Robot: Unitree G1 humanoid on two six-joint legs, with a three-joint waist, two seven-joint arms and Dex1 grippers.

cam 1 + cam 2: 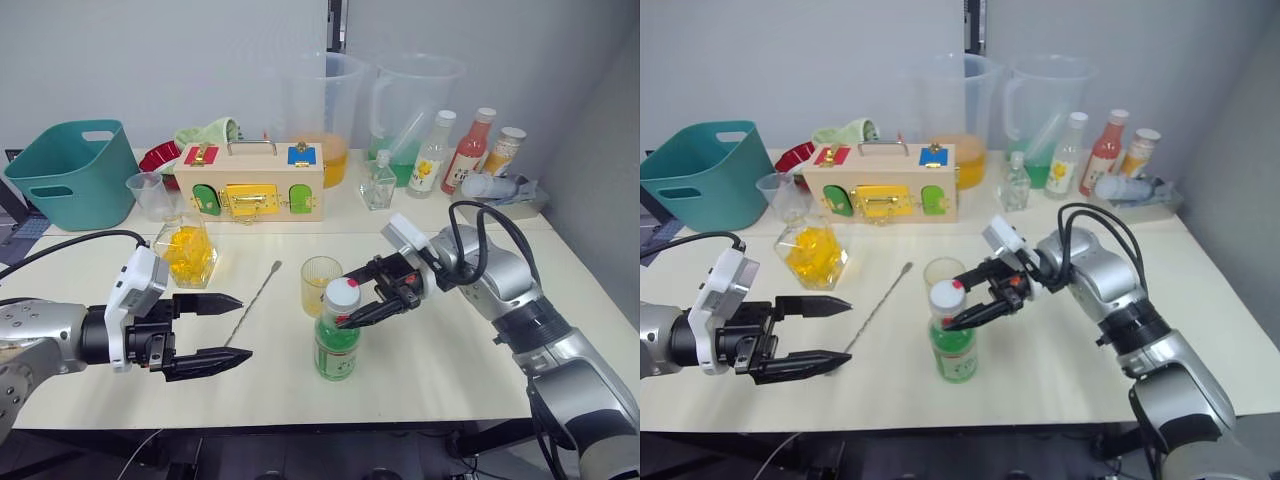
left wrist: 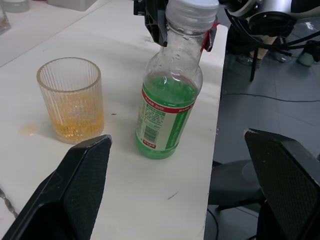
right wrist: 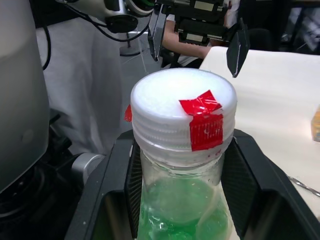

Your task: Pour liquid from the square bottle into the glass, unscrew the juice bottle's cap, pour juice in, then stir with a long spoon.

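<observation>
Right gripper [image 1: 352,302] clamped around cap [image 1: 344,292] — juice bottle [image 1: 337,335] upright, axis vertical.

The left arm reaches in low from the left, its forearm level above the table, and the left gripper [image 1: 210,332] points right with its two black fingers spread wide and holding nothing. The right arm bends in from the right; the right gripper [image 1: 372,300] has its fingers closed on the cap [image 3: 183,111].
</observation>
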